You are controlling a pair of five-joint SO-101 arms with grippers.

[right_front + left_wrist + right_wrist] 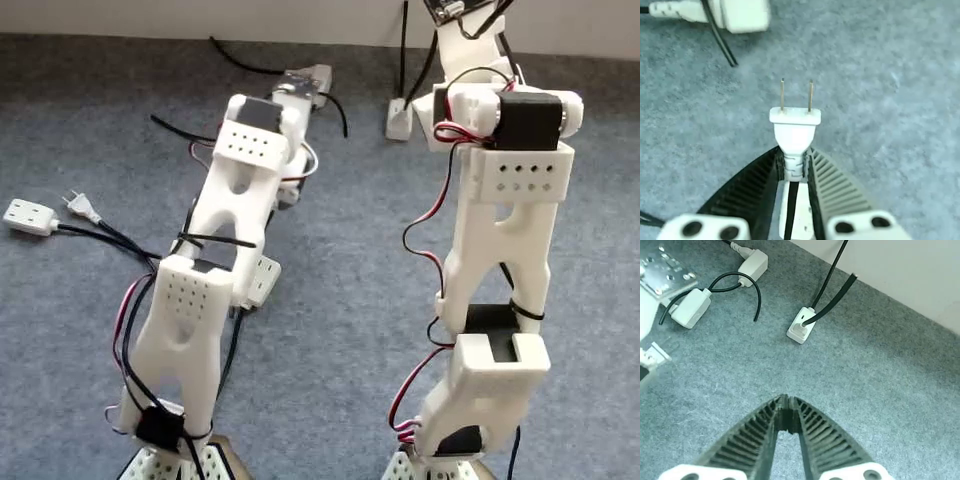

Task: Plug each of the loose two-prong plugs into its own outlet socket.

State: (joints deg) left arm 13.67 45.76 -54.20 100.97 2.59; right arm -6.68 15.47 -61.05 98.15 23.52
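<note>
The left gripper (794,161) is clamping the two-prong plug (795,122), prongs leading toward one o'clock in the high view; an outlet socket (742,15) is lying ahead, off-axis.

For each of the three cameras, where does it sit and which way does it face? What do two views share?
High view: fixed above, behind the arm bases, looking down at the carpet; shows the left arm and right arm.
Left wrist view: on the left wrist, looking past the left gripper, shut on a plug.
Right wrist view: on the right wrist, looking past the shut right gripper.
Shared: high and right wrist views both show the outlet by the wall.
</note>
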